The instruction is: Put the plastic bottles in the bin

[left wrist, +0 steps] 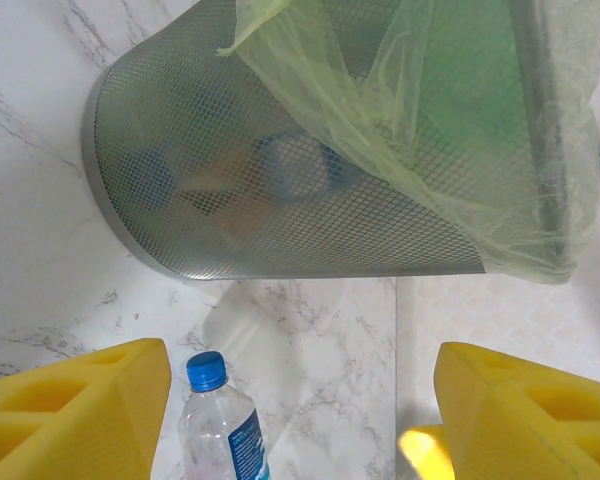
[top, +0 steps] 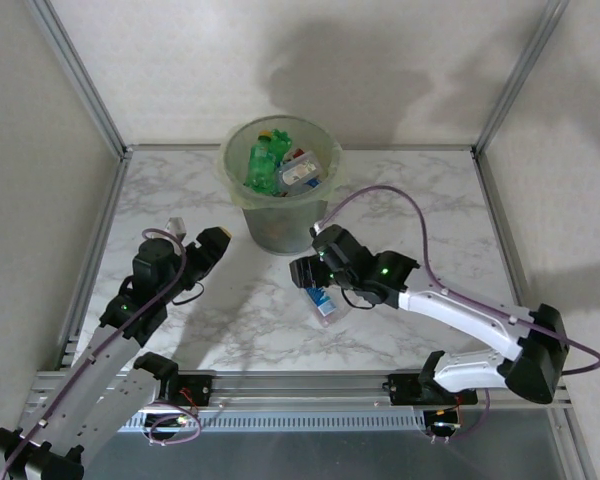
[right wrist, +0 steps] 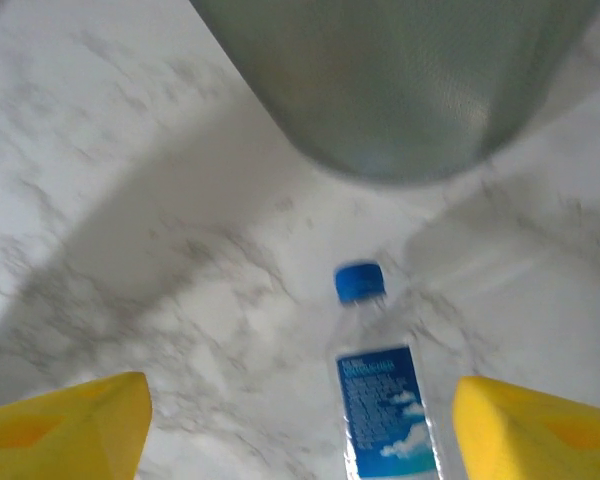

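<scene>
**Top external.** We see a round tapering bin (top: 275,225) of fine grey mesh, lined with a thin pale-green bag, at the far middle of the white marble-patterned worktop (top: 420,200). Green and clear plastic bottles (top: 280,168) lie heaped inside, overlapping too much for us to count. One clear plastic bottle with a blue cap and blue label (top: 326,304) lies on the worktop just in front of the bin. Its upper end is hidden beneath the right claw (top: 312,272), which hangs over it. The left claw (top: 214,243) hovers beside the bin's left flank, well apart from that bottle. We cannot read the finger spacing from here.

**Left wrist.** The left claw's yellow fingers (left wrist: 70,410) stand wide apart, released and gripping nothing. The bag drapes over the bin's mesh wall, and the coloured shapes behind the mesh are too dim to name. The blue-capped bottle rises from the lower edge with its body cut off, nearer the picture's left finger.

**Right wrist.** The right claw's yellow fingers (right wrist: 65,425) are spread wide, released. The bottle lies between them on the worktop, closer to the picture's right finger. Its cap points toward the blurred bin and stops short of it, and its base is cut off below.
</scene>
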`<state>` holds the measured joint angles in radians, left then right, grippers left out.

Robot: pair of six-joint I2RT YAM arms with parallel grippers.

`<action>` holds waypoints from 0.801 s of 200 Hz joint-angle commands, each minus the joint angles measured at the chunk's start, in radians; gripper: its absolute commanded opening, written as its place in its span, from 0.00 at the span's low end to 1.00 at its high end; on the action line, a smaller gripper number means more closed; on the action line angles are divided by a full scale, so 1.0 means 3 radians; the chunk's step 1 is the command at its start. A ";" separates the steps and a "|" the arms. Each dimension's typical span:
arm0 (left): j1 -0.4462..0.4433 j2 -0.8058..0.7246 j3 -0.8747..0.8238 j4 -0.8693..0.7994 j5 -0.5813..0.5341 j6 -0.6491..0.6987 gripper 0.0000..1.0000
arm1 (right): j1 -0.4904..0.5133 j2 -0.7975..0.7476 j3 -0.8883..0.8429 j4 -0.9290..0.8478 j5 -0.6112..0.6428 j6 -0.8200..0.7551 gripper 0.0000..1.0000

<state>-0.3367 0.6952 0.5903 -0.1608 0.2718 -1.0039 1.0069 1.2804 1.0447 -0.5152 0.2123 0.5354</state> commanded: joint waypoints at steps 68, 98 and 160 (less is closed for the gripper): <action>0.0012 0.0027 -0.0087 -0.0046 -0.0058 -0.0014 0.74 | 0.0039 0.0889 -0.0176 -0.0088 -0.0088 0.0122 0.82; 0.0012 0.0026 -0.0091 -0.0060 -0.0062 0.0000 0.77 | 0.0030 0.1123 -0.0126 0.0004 -0.0104 0.0052 0.81; 0.0010 0.0040 -0.0109 -0.0045 -0.0070 0.0023 0.78 | 0.0032 0.1273 -0.0206 0.0123 -0.0140 0.0066 0.72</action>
<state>-0.3367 0.7040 0.5720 -0.1772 0.2668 -1.0035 1.0069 1.6489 0.9863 -0.5041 0.1814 0.5583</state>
